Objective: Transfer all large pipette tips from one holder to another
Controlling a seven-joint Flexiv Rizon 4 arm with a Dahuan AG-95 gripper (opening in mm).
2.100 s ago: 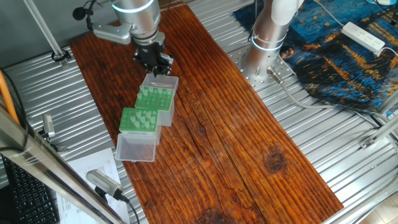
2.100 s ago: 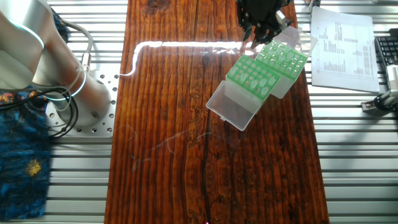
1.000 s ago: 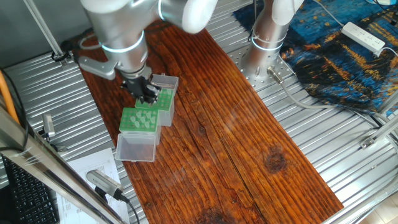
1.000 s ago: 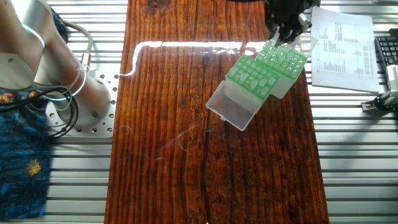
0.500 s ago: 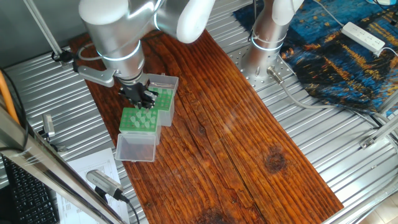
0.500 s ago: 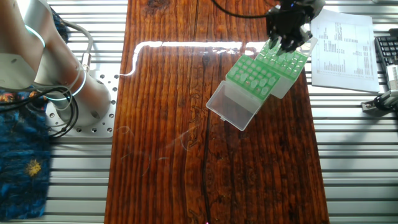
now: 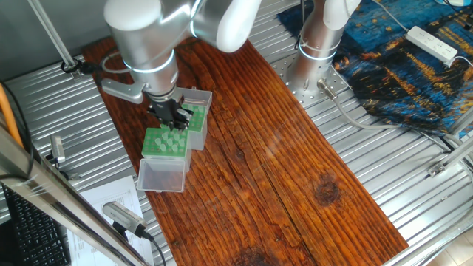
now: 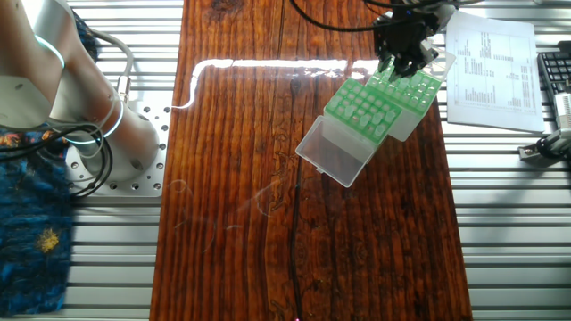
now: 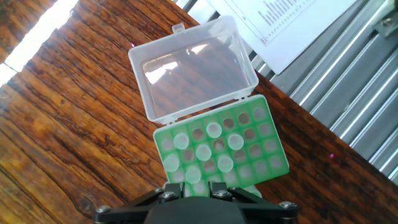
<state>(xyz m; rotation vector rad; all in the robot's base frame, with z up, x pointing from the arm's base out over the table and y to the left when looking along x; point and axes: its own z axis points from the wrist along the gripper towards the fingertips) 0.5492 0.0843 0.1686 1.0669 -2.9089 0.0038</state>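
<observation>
The hand (image 7: 176, 118) hangs low over two green racks set side by side on the wooden table (image 7: 295, 177) — its fingers are slightly parted, with nothing held between them. The pipette tips (image 9: 208, 149) stand upright as pale round tops in the rack (image 9: 221, 149) straight below the hand, its clear lid (image 9: 193, 65) swung open flat. A printed sheet (image 8: 491, 62) lies just beside the racks.

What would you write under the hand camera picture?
Gripper hovering over a green rack of pipette tips, its clear lid open.
</observation>
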